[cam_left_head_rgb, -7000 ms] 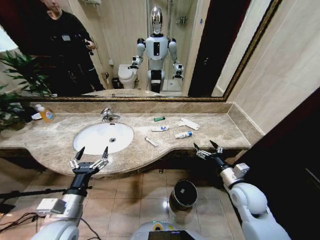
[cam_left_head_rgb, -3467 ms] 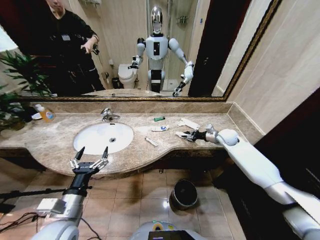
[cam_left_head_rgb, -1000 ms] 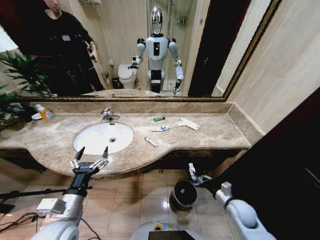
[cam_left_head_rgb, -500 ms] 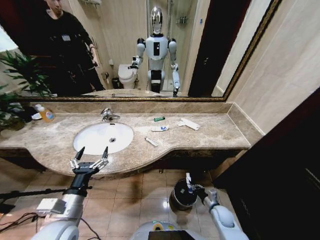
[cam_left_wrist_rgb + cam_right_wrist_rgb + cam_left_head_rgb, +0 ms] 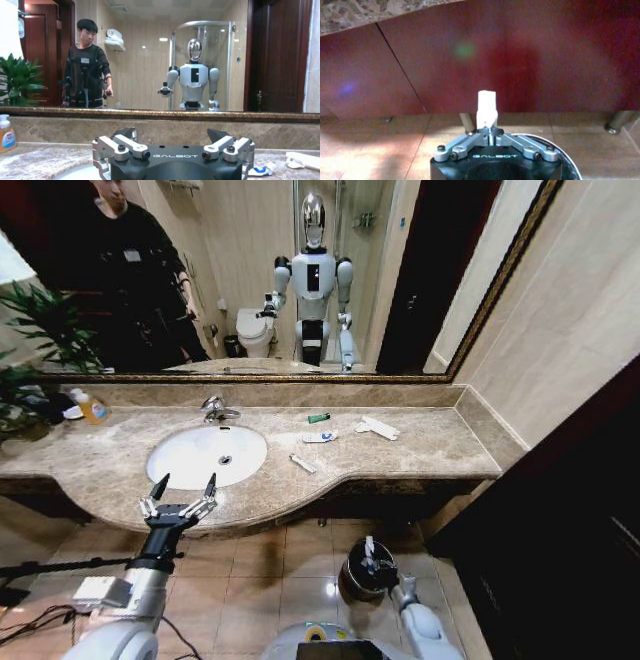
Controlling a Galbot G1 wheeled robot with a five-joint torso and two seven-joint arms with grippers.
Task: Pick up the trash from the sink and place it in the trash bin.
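Observation:
My right gripper [image 5: 371, 561] hangs over the trash bin [image 5: 348, 573] on the floor, shut on a white tube [image 5: 367, 547] that stands upright. The right wrist view has the same tube [image 5: 487, 106] pinched between the closed jaws of the right gripper [image 5: 490, 129], with the bin's rim [image 5: 555, 145] just below. More trash lies on the counter right of the sink [image 5: 207, 455]: a blue-capped tube [image 5: 320, 437], a white stick [image 5: 303, 463], a green piece [image 5: 318, 418] and flat packets [image 5: 378, 427]. My left gripper [image 5: 180, 495] is open at the counter's front edge, near the basin.
A chrome faucet [image 5: 215, 410] stands behind the basin and an orange soap bottle [image 5: 92, 408] sits at the far left. The dark cabinet front [image 5: 470, 63] rises close behind the bin. A wall closes the counter's right end.
My right gripper has carried the tube leftward, from beside the bin to over its opening. The left arm has not moved.

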